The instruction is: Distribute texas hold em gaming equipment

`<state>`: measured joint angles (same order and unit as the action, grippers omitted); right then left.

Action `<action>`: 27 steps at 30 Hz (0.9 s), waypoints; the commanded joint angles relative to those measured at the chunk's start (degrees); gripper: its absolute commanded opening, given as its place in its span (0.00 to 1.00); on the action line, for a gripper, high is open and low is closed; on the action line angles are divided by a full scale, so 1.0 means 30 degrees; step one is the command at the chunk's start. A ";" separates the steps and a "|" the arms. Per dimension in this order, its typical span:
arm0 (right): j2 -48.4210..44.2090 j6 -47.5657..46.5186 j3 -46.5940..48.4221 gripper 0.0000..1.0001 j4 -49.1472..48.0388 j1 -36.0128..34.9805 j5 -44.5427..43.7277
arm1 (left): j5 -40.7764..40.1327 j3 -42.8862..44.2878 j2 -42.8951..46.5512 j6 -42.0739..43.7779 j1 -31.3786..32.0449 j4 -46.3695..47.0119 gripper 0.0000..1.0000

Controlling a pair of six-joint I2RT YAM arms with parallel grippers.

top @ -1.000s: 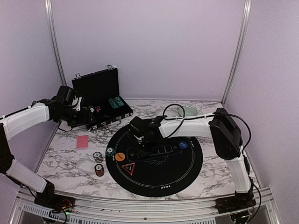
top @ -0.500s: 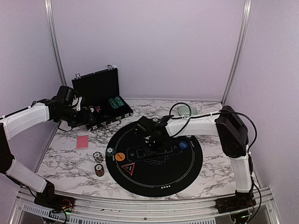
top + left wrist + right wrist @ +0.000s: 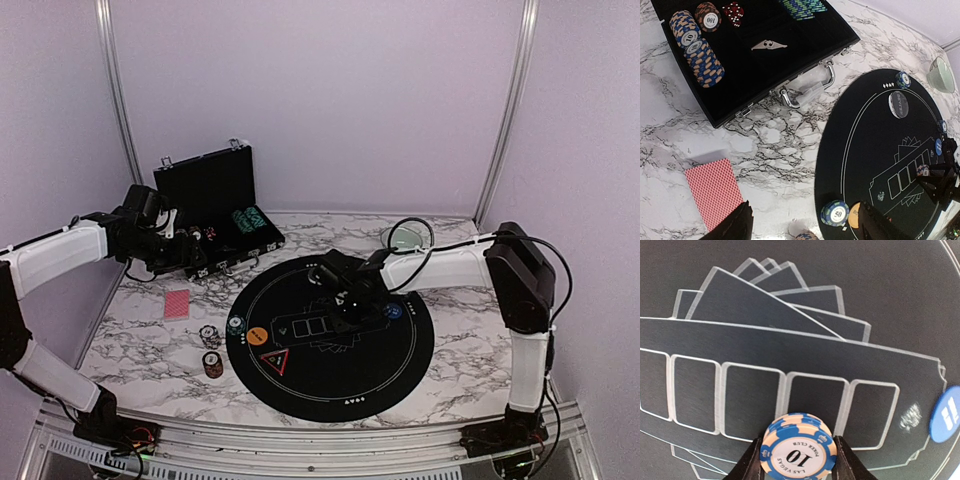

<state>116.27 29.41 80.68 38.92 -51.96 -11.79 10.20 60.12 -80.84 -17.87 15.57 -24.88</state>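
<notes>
right pincer [image 3: 796,462] clenched on a short stack of blue-and-cream 10 chips [image 3: 796,440], gripped by the edges so it can go down flat. it hangs over the printed card boxes mid black mat [image 3: 330,375], blue button disc [image 3: 946,412] just right of it. my read: stack is headed for a seat spot on the mat's right side. left pincer [image 3: 805,227] released, nothing in it, hovering at the left by the open case [image 3: 755,60] that holds more chips, red-backed card [image 3: 714,192] near of it. likely staged for the next pick.
</notes>
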 commanded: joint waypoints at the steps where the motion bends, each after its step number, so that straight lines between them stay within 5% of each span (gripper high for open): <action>1: -0.0492 0.0691 -0.1528 0.31 0.1177 0.0500 -0.0685 | 0.0294 -0.0117 -0.0265 0.0070 -0.0123 0.0393 0.73; 27: -0.5198 0.2064 -0.8875 0.31 -0.1386 0.2747 -0.1197 | 0.0755 -0.0147 -0.0927 -0.0132 -0.0123 0.0660 0.72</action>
<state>100.73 34.74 58.13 30.30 -46.11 -13.41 11.81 60.12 -82.91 -18.00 15.57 -23.92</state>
